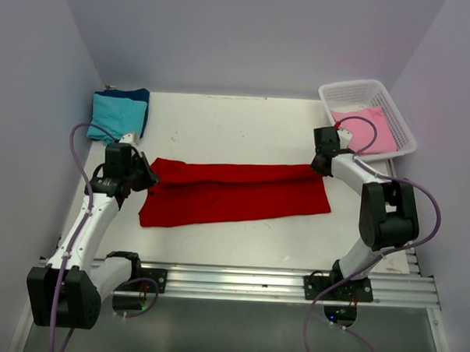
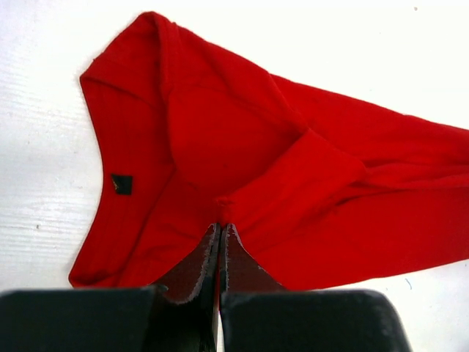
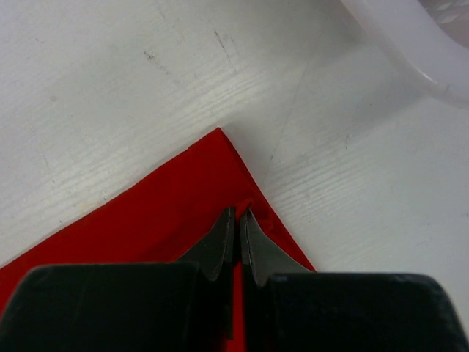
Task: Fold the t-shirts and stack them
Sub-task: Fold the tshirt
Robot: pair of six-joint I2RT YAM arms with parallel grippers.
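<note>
Left claw and right claw each pinch opposite ends of red t-shirt

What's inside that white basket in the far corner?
A pink t-shirt lies inside the white basket. It covers much of the basket's floor, so anything beneath it cannot be seen.

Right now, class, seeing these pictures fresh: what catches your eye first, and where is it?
A bright red t-shirt lies as a long band across the middle of the table, the left tool and right tool pinched shut on its ends. Far left sits a folded teal t-shirt; far right, a white basket holds a pink t-shirt.
</note>
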